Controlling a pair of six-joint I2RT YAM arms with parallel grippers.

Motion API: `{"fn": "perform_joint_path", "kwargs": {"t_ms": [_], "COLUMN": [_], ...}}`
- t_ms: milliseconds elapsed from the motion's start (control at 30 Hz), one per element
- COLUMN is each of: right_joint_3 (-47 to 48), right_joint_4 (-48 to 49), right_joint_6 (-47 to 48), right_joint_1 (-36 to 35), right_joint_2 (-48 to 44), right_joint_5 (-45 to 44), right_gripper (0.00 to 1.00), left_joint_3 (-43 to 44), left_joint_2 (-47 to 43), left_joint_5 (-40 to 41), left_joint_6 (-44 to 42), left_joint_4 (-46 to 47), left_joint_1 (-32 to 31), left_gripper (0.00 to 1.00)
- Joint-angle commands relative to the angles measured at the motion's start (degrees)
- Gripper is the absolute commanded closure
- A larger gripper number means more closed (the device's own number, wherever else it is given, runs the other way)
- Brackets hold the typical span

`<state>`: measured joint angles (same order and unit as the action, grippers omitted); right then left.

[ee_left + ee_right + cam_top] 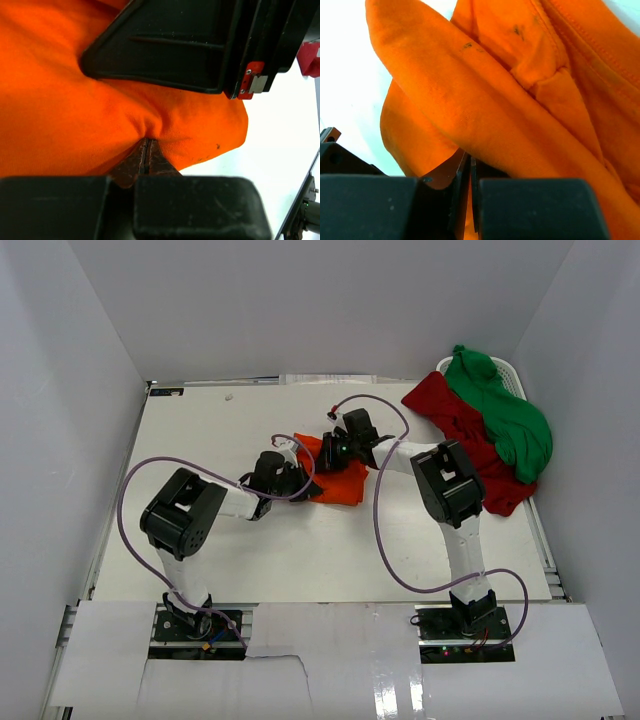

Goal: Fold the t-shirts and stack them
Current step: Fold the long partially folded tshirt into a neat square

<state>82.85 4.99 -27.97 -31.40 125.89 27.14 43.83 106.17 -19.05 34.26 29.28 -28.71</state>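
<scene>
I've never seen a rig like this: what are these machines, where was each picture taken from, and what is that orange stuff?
Two robot arms are bolted to the near edge of a white table. The wide picture looks down from above and behind them; the two close-ups come from a camera on each wrist. Both the left hand and the right hand are pinched shut on the orange t-shirt mid-table. A dark red t-shirt and a green t-shirt lie heaped at the far right corner, untouched.
</scene>
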Motion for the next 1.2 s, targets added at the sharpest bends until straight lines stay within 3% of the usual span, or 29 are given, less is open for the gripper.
{"fn": "perform_joint_path", "kwargs": {"t_ms": [0, 200, 333, 467, 533, 700, 900, 967, 1000, 1100, 1167], "right_joint_3": [1.7, 9.0, 22.2, 44.0, 47.4, 36.4, 28.5, 21.7, 18.9, 8.8, 3.3], "right_joint_4": [1.1, -0.4, -4.4, -10.5, -9.0, 0.3, -4.9, -4.9, -4.9, -4.9, -7.8], "right_joint_6": [1.8, 4.2, 6.6, 7.8, 8.3, 12.4, 14.9, 15.3, 15.5, 16.7, 17.9], "right_joint_1": [0.5, 4.7, 7.4, 9.9, 10.4, 10.5, 10.5, 10.3, 10.3, 10.2, 10.2], "right_joint_2": [1.5, 5.8, 12.0, 21.0, 21.3, 7.5, -6.2, -11.9, -14.0, -20.9, -24.6], "right_joint_5": [-1.4, -2.2, -2.5, -2.3, -1.3, -2.1, 0.5, 1.8, 1.6, 2.0, 1.9], "right_gripper": [0.91, 0.9, 0.88, 0.8, 0.78, 0.67, 0.58, 0.56, 0.56, 0.55, 0.54], "left_joint_3": [-0.2, -0.2, -0.6, -0.9, -0.9, -0.9, 5.0, 7.7, 9.4, 17.5, 20.8], "left_joint_2": [2.7, 3.2, 3.1, 2.7, 2.0, -1.0, -9.5, -12.7, -13.3, -14.2, -14.8], "left_joint_5": [5.2, 6.0, 6.4, 6.7, 6.8, 6.7, 4.1, 5.1, 6.9, 17.7, 25.3], "left_joint_6": [-2.0, -1.9, -1.7, -1.5, -1.5, -1.1, 0.5, 1.1, 1.3, 1.9, 2.5], "left_joint_4": [-5.2, -6.5, -7.0, -7.8, -8.2, -9.4, -14.3, -18.9, -22.2, -37.2, -44.4], "left_joint_1": [-0.3, -1.0, -1.6, -2.0, -2.1, -2.6, -2.8, -2.9, -3.0, -2.8, -2.0], "left_gripper": [1.0, 1.0, 1.0, 1.0, 1.0, 1.0, 0.91, 0.81, 0.67, 0.54, 0.37]}}
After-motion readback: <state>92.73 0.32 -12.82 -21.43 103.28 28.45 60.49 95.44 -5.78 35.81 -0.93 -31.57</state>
